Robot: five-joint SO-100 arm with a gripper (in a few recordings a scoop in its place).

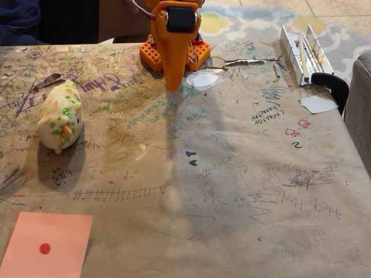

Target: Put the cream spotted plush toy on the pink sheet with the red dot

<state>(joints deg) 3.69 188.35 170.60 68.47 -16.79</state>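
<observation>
The cream spotted plush toy [59, 116] lies on the scribbled brown table cover at the left, its green and orange spots facing up. The pink sheet [55, 237] with its red dot [44, 248] lies flat at the near left corner, well in front of the plush. My orange gripper [173, 86] hangs at the far middle of the table, pointing down, its fingers tapering together to one tip with nothing between them. It is far to the right of and behind the plush.
The arm's orange base [152, 55] stands at the far edge. A white paper scrap [317, 103] and a metal clamp with a black handle [331, 84] sit at the far right. Another pale scrap [203, 79] lies beside the gripper. A grey couch arm [360, 110] borders the right edge.
</observation>
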